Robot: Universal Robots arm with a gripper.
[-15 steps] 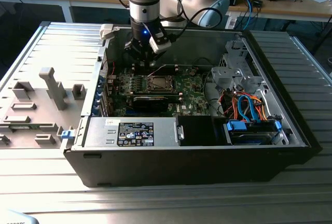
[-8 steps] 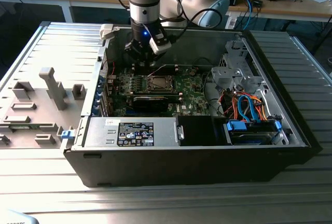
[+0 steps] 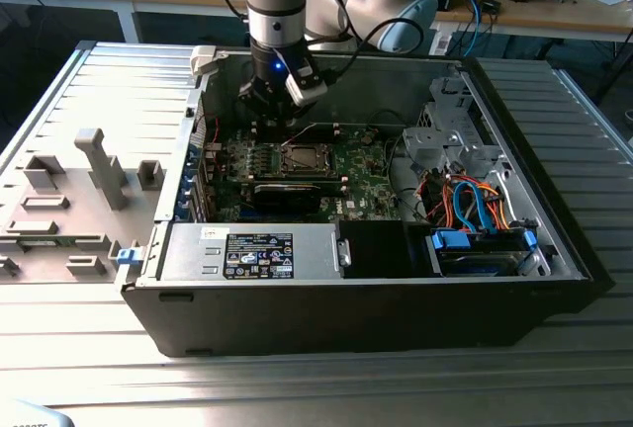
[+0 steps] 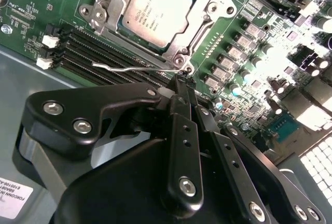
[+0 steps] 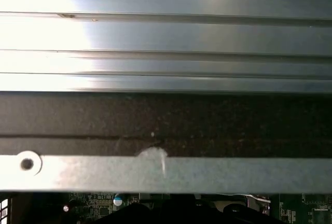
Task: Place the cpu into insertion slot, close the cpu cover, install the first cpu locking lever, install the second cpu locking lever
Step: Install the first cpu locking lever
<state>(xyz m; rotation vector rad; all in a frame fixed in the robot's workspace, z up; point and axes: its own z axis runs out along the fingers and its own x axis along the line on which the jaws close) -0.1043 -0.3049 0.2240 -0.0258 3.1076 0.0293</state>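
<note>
The cpu [image 4: 155, 9] lies flat in its socket on the green motherboard [image 3: 361, 165], and in the exterior view the cpu [image 3: 302, 158] sits mid-board. The silvery cpu cover [image 4: 206, 21] is down around it as a frame. A thin wire locking lever [image 4: 135, 68] stands free of the board beside the socket's edge. My gripper [image 4: 180, 80] is shut, its black fingertips [image 4: 179, 86] meeting right at one end of that lever; they do not pinch the wire. From the exterior view the gripper [image 3: 280, 123] hangs inside the case just behind the socket.
Dark memory slots [image 4: 98, 40] run beside the socket. The open case holds a power supply [image 3: 262, 254] in front and a drive cage with blue and orange cables [image 3: 475, 219] on the exterior view's right. Grey fixture blocks [image 3: 99, 165] stand on the ribbed table [image 3: 59, 101].
</note>
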